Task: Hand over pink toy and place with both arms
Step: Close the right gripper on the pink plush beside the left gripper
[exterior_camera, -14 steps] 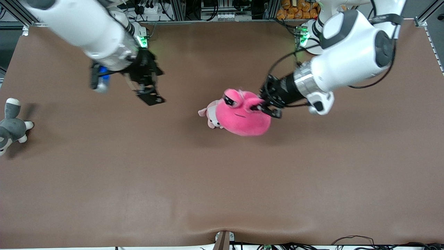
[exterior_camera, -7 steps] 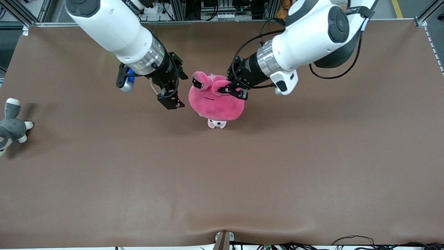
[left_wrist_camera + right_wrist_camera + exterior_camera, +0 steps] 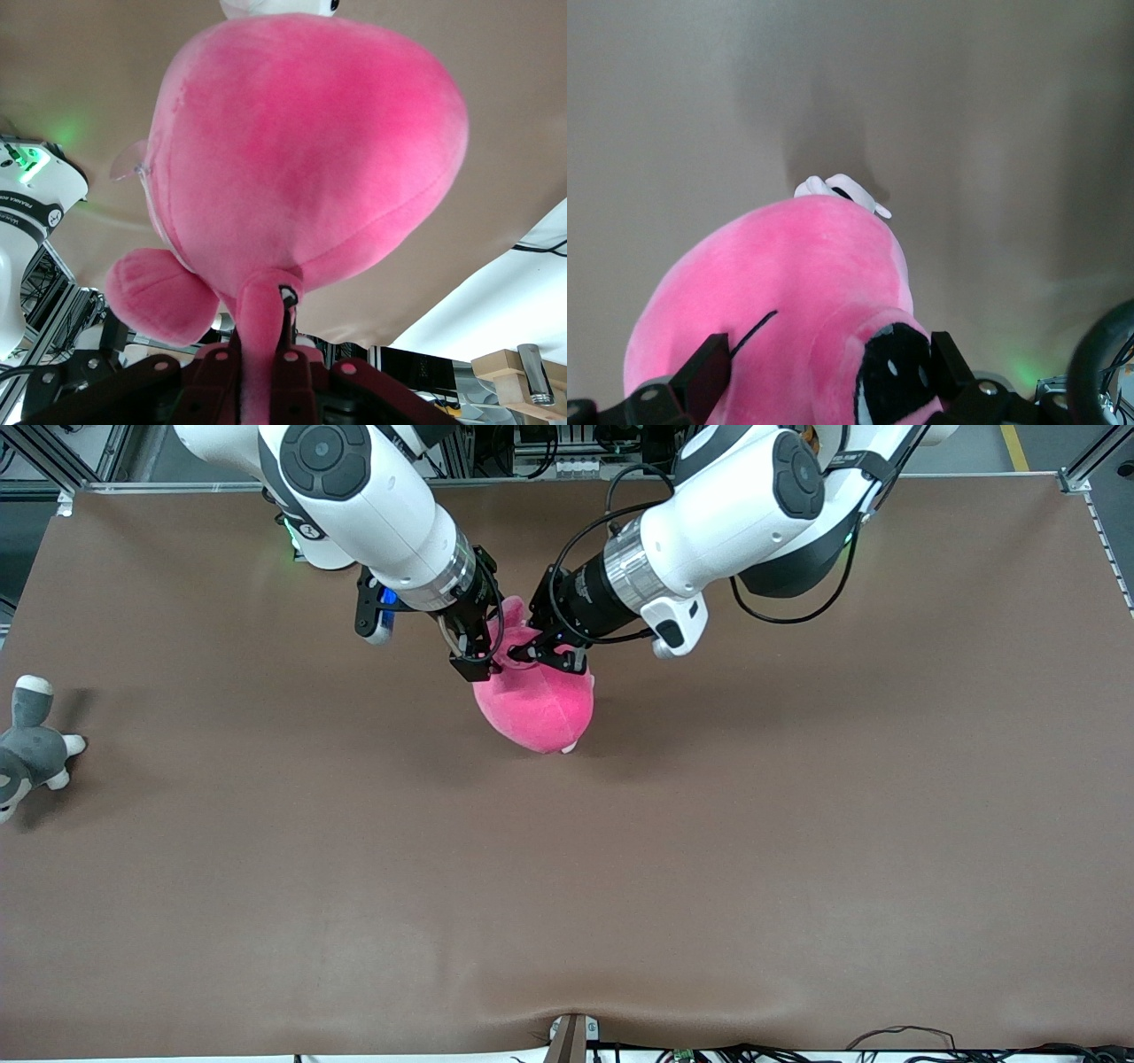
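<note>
The pink toy [image 3: 533,701] hangs over the middle of the table. My left gripper [image 3: 551,657] is shut on a pink bulge at its top. In the left wrist view the toy [image 3: 301,159] hangs from the shut left gripper [image 3: 263,359]. My right gripper [image 3: 474,662] is at the toy's top on the side toward the right arm. In the right wrist view the right gripper [image 3: 828,365] is open. Its fingers [image 3: 707,370] stand either side of the toy [image 3: 780,283] and its black eye [image 3: 890,372], apart from the plush.
A small pale pink-and-white puppy plush [image 3: 571,747] lies on the table under the toy, mostly hidden; it shows in the right wrist view [image 3: 837,188]. A grey-and-white plush animal [image 3: 27,746] lies at the right arm's end of the table.
My left gripper carried the pink toy toward the right arm's end, over the puppy plush. My right arm swung in and brought its open gripper around the toy's top.
</note>
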Available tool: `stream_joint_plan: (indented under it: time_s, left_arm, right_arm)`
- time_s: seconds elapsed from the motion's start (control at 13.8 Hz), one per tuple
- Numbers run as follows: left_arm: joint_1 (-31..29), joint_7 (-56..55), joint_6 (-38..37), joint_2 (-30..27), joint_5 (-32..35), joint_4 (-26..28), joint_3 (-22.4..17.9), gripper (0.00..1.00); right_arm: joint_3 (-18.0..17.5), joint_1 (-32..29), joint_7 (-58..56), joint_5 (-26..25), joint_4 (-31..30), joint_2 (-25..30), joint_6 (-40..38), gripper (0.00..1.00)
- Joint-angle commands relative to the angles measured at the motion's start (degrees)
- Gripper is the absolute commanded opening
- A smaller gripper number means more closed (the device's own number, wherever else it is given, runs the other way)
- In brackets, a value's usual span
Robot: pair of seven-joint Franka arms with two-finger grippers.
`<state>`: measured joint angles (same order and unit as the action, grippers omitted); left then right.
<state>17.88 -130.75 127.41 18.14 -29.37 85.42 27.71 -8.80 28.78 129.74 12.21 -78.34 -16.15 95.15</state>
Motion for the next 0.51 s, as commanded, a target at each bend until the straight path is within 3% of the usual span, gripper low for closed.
stream_joint_plan:
  time_s: [0.0,0.07,0.15,0.22,0.44]
  left_arm:
    - [1.10,-1.70,0.65,1.02,-1.04,-2.18,-0.11,0.00]
    - [1.10,-1.79,0.56,1.02,-1.04,-2.18,-0.11,0.00]
    - [1.10,-1.79,0.56,1.02,-0.96,-2.18,-0.11,0.00]
    - [1.10,-1.79,0.56,0.93,-0.96,-2.18,-0.11,0.00]
    - [1.01,-1.79,0.65,0.93,-0.96,-2.18,-0.11,0.00]
  right_arm:
    - [0.28,0.05,0.43,0.18,0.21,0.15,-0.31,1.00]
    - [0.28,-0.21,0.17,0.27,0.29,0.15,-0.58,0.86]
    - [0.28,-0.30,-0.79,0.27,0.29,0.24,-0.58,0.47]
    - [0.36,-0.30,-1.58,0.36,0.47,0.24,-0.49,0.00]
    - [0.63,-0.83,-1.59,0.36,0.56,0.51,-0.67,0.00]
